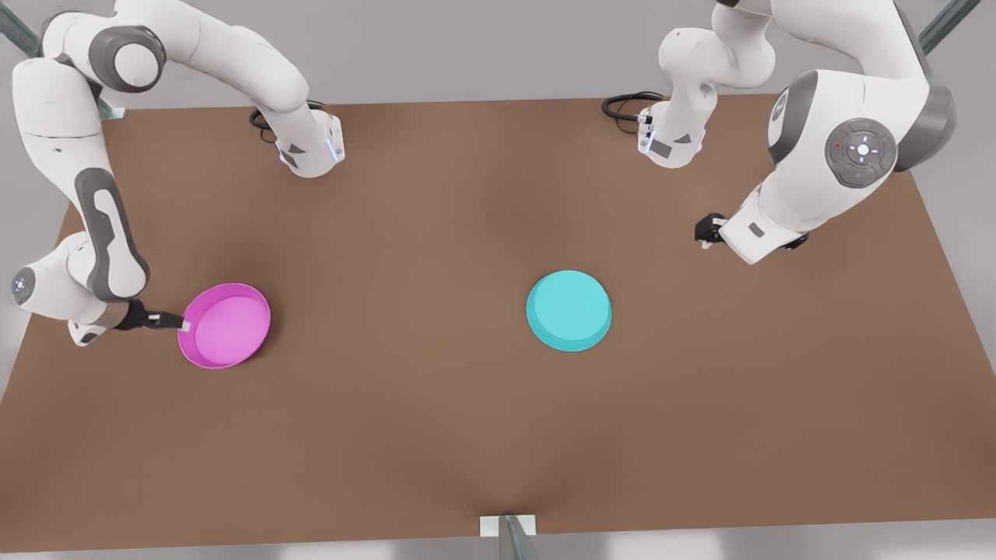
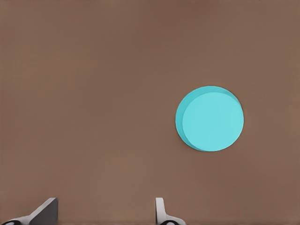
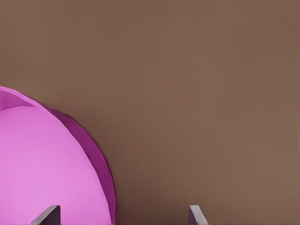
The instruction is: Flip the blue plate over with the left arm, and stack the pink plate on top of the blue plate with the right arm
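Note:
The blue plate (image 1: 569,310) lies on the brown table right of centre in the front view, flat base up and rim down; it is also in the left wrist view (image 2: 210,118). My left gripper (image 1: 706,230) hangs open well off the plate, toward the front view's right, with nothing between its fingers (image 2: 105,202). The pink plate (image 1: 225,324) rests hollow side up at the front view's left. At its outer rim my right gripper (image 1: 182,323) is open, and the rim (image 3: 105,183) lies between the two fingers (image 3: 123,209).
Both arm bases (image 1: 311,152) (image 1: 669,144) stand at the table's far edge, with black cables (image 1: 626,105) beside them. A small metal bracket (image 1: 507,526) sits at the near edge. Bare tabletop (image 1: 405,311) separates the two plates.

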Action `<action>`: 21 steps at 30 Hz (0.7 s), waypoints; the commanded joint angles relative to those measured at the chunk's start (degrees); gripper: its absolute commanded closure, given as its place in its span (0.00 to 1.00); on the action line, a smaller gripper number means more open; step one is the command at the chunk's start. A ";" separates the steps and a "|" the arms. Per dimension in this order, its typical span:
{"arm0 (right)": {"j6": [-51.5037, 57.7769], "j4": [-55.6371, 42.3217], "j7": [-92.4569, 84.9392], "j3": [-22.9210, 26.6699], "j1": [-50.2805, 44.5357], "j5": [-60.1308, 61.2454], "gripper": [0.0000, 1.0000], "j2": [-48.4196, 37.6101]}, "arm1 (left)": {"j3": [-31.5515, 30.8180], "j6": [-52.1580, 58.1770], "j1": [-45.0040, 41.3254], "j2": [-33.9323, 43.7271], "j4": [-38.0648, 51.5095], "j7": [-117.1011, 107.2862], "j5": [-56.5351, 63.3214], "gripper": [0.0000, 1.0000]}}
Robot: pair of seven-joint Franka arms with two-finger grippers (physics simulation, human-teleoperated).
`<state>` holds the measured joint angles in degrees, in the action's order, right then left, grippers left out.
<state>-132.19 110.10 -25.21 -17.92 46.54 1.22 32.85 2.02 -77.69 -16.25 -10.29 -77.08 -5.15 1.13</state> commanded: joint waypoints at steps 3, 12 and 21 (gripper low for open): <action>0.09 0.38 -0.10 -0.62 -0.05 0.01 0.16 0.63 | 0.00 -0.01 0.16 -0.08 0.00 -0.04 0.27 0.00; 0.36 0.56 -2.12 -0.80 -0.14 0.01 0.79 2.13 | 0.09 -0.01 0.25 -0.08 0.00 -0.04 0.54 0.00; 0.97 0.64 -1.95 -1.68 0.21 0.10 0.79 1.69 | 0.09 -0.01 0.43 -0.08 0.00 -0.04 0.54 0.00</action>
<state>-131.12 110.73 -27.81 -19.66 46.86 2.23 34.53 2.19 -77.70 -15.82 -10.42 -77.08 -5.19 1.66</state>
